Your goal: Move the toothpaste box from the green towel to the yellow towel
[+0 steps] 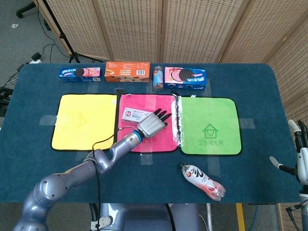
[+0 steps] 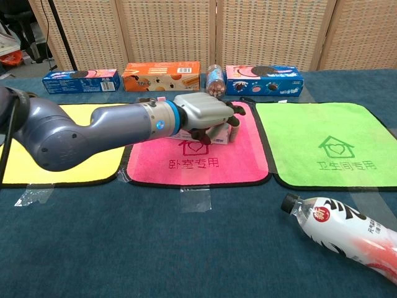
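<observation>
The toothpaste box [image 1: 134, 114] [image 2: 218, 135], white with red and blue print, lies over the upper part of the pink towel [image 1: 161, 140] [image 2: 198, 164]. My left hand [image 1: 151, 124] [image 2: 201, 113] grips it from above, fingers curled over its right half, so much of it is hidden. The green towel [image 1: 209, 126] [image 2: 322, 146] to the right is bare. The yellow towel [image 1: 84, 120] [image 2: 93, 175] lies to the left, partly covered by my left forearm in the chest view. My right hand [image 1: 301, 154] stays at the table's right edge with fingers apart, holding nothing.
A plastic drink bottle [image 1: 202, 181] [image 2: 344, 230] lies on its side near the front edge. Along the back stand a blue cookie box [image 1: 80, 73], an orange box [image 1: 127, 72], a small can [image 1: 157, 77] and another blue cookie box [image 1: 185, 78].
</observation>
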Controlling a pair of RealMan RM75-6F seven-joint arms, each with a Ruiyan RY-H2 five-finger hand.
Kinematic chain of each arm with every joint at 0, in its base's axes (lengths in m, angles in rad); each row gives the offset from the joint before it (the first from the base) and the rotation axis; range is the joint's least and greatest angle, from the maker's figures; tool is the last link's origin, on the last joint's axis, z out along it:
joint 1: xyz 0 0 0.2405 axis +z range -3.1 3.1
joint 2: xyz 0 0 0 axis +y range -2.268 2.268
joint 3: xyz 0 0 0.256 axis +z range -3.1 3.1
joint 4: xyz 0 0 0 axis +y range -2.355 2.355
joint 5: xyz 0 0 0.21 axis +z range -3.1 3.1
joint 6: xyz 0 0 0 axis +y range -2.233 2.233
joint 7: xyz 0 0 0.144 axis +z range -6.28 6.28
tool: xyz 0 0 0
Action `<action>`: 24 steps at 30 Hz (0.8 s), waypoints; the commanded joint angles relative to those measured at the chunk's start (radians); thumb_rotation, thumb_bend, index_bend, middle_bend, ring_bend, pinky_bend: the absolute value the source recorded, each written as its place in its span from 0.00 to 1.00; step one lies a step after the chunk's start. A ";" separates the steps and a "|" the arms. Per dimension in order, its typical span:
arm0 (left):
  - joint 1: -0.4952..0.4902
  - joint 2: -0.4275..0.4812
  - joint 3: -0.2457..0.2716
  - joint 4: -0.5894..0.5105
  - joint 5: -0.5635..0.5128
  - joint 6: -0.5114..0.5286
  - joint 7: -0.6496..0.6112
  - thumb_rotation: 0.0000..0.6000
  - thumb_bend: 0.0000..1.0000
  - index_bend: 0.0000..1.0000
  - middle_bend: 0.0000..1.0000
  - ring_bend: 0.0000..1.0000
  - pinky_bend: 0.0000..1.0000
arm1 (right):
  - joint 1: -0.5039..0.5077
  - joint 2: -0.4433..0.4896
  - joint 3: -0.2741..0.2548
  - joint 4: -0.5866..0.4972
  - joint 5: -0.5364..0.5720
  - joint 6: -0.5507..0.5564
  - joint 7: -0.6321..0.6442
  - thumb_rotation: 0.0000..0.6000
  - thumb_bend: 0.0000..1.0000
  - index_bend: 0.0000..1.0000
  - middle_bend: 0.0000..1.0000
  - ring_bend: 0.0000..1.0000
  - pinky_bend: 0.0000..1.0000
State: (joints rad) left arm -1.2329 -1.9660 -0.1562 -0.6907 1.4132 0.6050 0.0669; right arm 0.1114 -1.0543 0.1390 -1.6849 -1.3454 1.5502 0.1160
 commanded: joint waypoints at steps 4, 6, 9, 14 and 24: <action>0.072 0.067 0.016 -0.079 -0.026 0.046 0.012 1.00 1.00 0.38 0.08 0.04 0.10 | -0.008 0.001 0.004 -0.007 -0.015 0.009 -0.006 1.00 0.00 0.00 0.00 0.00 0.00; 0.100 0.094 0.022 -0.109 -0.032 0.063 0.014 1.00 1.00 0.38 0.08 0.04 0.10 | -0.011 -0.001 0.003 -0.009 -0.025 0.013 -0.015 1.00 0.00 0.00 0.00 0.00 0.00; 0.138 0.135 0.027 -0.160 -0.048 0.082 0.016 1.00 1.00 0.38 0.08 0.04 0.10 | -0.014 -0.003 0.000 -0.013 -0.043 0.018 -0.024 1.00 0.00 0.00 0.00 0.00 0.00; 0.191 0.200 0.041 -0.227 -0.063 0.113 0.031 1.00 1.00 0.38 0.08 0.04 0.10 | -0.020 -0.003 -0.003 -0.021 -0.064 0.026 -0.032 1.00 0.00 0.00 0.00 0.00 0.00; 0.309 0.311 0.084 -0.330 -0.075 0.182 0.006 1.00 1.00 0.38 0.08 0.04 0.10 | -0.030 -0.003 -0.006 -0.037 -0.092 0.034 -0.049 1.00 0.00 0.00 0.00 0.00 0.00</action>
State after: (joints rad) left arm -0.9413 -1.6696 -0.0834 -1.0065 1.3382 0.7724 0.0843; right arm 0.0822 -1.0575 0.1340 -1.7208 -1.4368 1.5838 0.0682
